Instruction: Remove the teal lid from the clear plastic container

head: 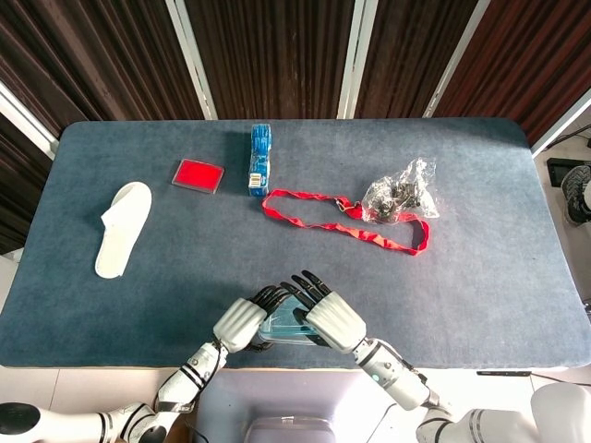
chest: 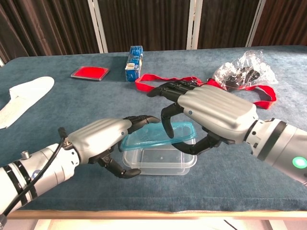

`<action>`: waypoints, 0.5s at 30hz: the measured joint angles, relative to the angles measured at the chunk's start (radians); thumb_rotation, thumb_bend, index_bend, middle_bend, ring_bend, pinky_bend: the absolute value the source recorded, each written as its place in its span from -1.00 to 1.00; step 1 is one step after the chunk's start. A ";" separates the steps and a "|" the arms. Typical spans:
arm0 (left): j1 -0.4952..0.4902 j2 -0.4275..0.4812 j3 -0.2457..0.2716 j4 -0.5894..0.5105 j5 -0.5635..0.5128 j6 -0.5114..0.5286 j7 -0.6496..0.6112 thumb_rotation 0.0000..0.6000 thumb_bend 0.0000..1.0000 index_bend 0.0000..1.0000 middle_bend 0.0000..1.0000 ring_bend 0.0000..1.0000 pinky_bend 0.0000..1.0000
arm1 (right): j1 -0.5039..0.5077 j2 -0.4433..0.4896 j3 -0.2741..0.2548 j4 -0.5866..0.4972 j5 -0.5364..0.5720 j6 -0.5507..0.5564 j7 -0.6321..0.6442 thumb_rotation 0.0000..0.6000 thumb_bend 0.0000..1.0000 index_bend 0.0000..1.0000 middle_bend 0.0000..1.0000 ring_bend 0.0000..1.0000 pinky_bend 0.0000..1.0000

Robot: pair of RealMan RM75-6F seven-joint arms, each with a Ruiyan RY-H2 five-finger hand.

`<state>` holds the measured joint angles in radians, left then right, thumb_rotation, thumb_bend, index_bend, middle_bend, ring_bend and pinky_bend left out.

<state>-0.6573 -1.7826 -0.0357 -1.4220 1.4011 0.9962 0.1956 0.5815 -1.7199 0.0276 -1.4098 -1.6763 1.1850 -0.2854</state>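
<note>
A clear plastic container (chest: 158, 162) (head: 280, 334) sits near the table's front edge. The teal lid (chest: 156, 136) (head: 282, 323) is lifted and tilted above it, its right side held by my right hand (chest: 213, 115) (head: 328, 317), thumb under and fingers over. The lid's left end is still low by the container's left rim. My left hand (chest: 105, 141) (head: 242, 321) holds the container's left side, thumb at its front wall and fingers curled over the top.
At the back lie a red flat case (head: 199, 174), a blue box (head: 259, 159), a red lanyard (head: 342, 221) and a clear bag of dark parts (head: 399, 194). A white slipper (head: 122, 228) lies at the left.
</note>
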 measured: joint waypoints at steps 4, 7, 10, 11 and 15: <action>0.004 0.000 0.006 0.010 0.039 0.026 -0.036 1.00 -0.38 -1.00 -0.30 -0.73 -0.76 | -0.002 0.005 0.003 -0.001 -0.005 0.015 0.006 1.00 0.26 0.54 -0.59 -0.98 -0.98; 0.008 0.000 0.008 0.020 0.070 0.051 -0.072 1.00 -0.38 -1.00 -0.57 -0.96 -0.87 | -0.002 0.012 0.007 -0.007 -0.009 0.026 0.010 1.00 0.26 0.54 -0.58 -0.97 -0.98; 0.011 0.000 0.009 0.032 0.098 0.076 -0.106 1.00 -0.38 -1.00 -0.77 -1.00 -0.98 | -0.003 0.019 0.011 -0.015 -0.010 0.034 0.010 1.00 0.26 0.54 -0.58 -0.97 -0.97; 0.011 0.001 0.008 0.035 0.106 0.082 -0.116 1.00 -0.38 -1.00 -0.82 -1.00 -0.99 | -0.004 0.021 0.012 -0.017 -0.011 0.037 0.010 1.00 0.26 0.54 -0.58 -0.97 -0.97; 0.012 0.013 0.005 0.037 0.112 0.089 -0.131 1.00 -0.38 -1.00 -0.95 -1.00 -1.00 | -0.005 0.026 0.020 -0.023 -0.009 0.046 0.011 1.00 0.26 0.54 -0.58 -0.96 -0.96</action>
<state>-0.6449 -1.7695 -0.0310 -1.3848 1.5134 1.0853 0.0641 0.5769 -1.6941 0.0476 -1.4329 -1.6854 1.2309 -0.2741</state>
